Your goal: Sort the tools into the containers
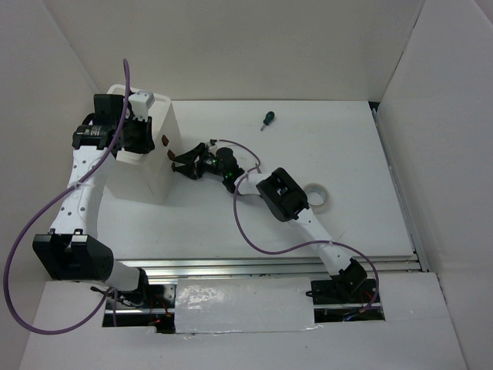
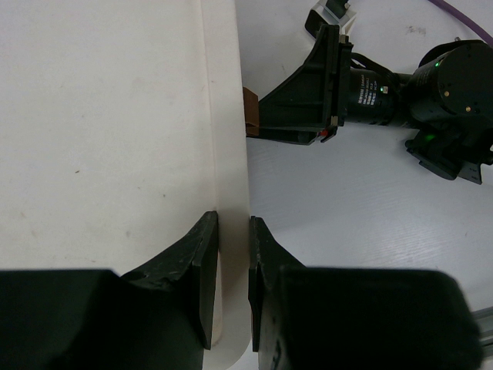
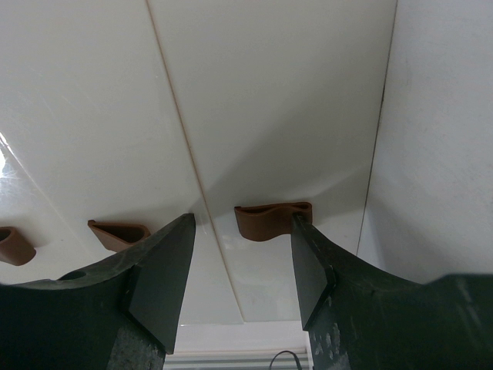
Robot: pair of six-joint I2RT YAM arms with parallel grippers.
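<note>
The tall white cabinet (image 1: pixel 146 173) stands at the left, its drawer fronts facing right. My left gripper (image 1: pixel 148 135) is shut on the cabinet's top front edge (image 2: pixel 229 139), one finger on each side (image 2: pixel 233 231). My right gripper (image 1: pixel 181 163) is open at the drawer fronts, its jaws straddling one red-brown handle (image 3: pixel 273 220) with the right fingertip against the handle's end (image 3: pixel 243 231). The short green-handled screwdriver (image 1: pixel 266 119) lies at the back. The white tape roll (image 1: pixel 317 196) lies right of the right arm. The scissors and the longer screwdriver are out of view.
Two more red-brown handles (image 3: pixel 117 233) (image 3: pixel 14 245) show to the left on neighbouring closed drawer fronts. White walls enclose the table on the left, back and right. A purple cable (image 1: pixel 246 223) loops beside the right arm.
</note>
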